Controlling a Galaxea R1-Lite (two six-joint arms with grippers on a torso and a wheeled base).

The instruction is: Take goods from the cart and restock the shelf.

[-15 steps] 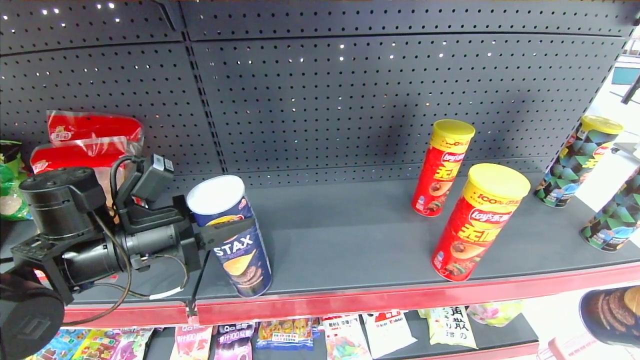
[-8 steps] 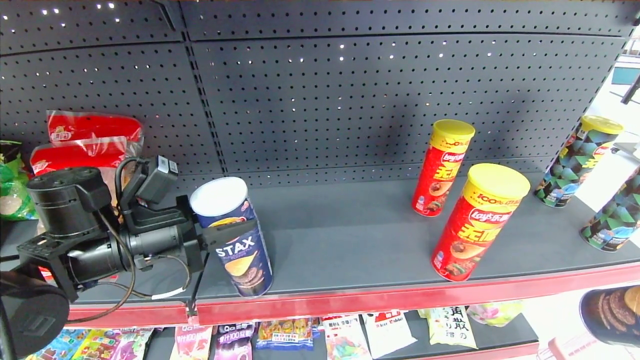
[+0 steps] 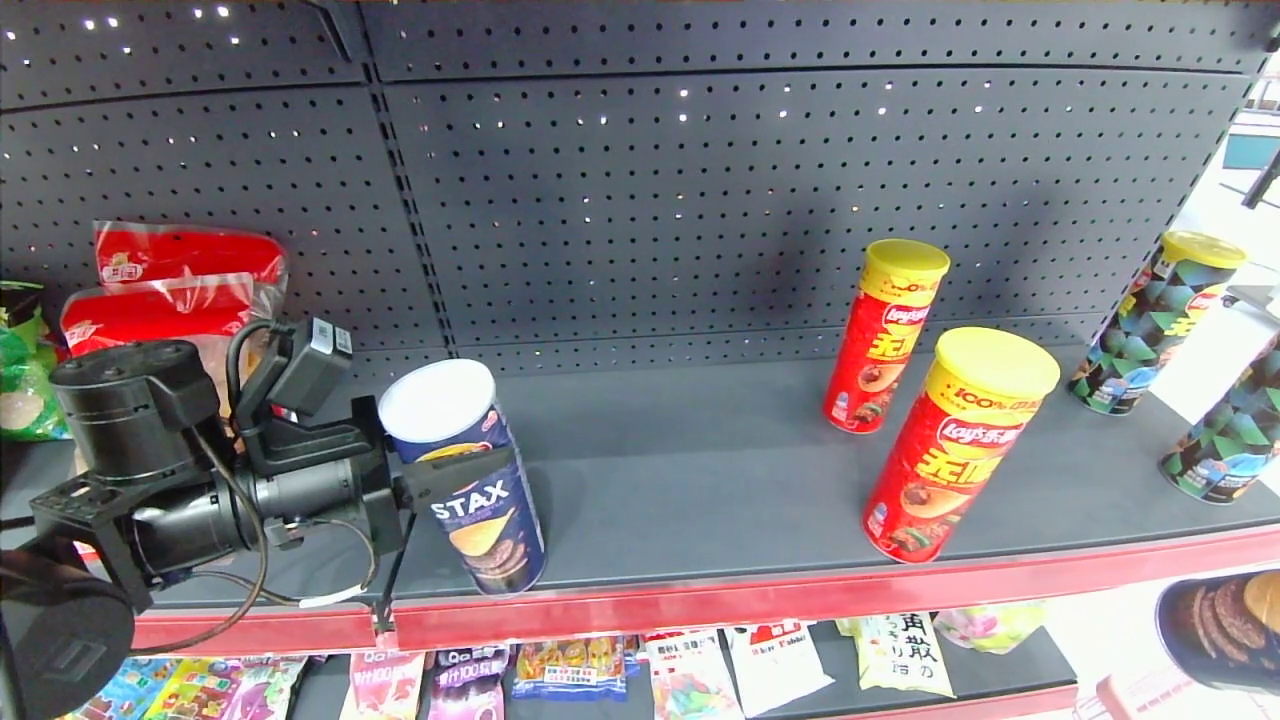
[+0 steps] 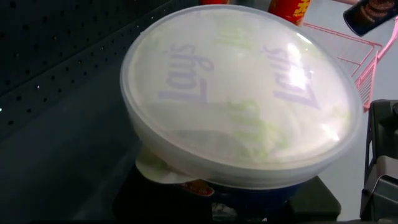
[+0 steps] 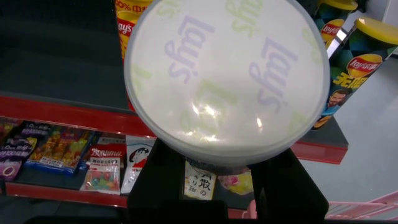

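A blue chip can (image 3: 485, 510) with a white lid (image 4: 236, 106) stands slightly tilted at the front left of the dark shelf (image 3: 700, 480). My left gripper (image 3: 455, 470) is shut on it from the left, one finger lying across its label. A second, dark can (image 3: 1220, 625) hangs at the lower right, below the shelf's red edge. Its white lid (image 5: 227, 78) faces the right wrist camera, and my right gripper (image 5: 227, 180) is shut on it underneath.
Two red cans with yellow lids (image 3: 885, 335) (image 3: 950, 450) stand right of centre, and patterned cans (image 3: 1150, 320) stand at the far right. Red bags (image 3: 170, 270) sit behind my left arm. Snack packets (image 3: 690, 670) fill the lower shelf. A pink cart (image 4: 367, 62) is nearby.
My left gripper and the top of the blue can have sunk a little; the can's base stays on the shelf. The dark can at lower right has barely shifted.
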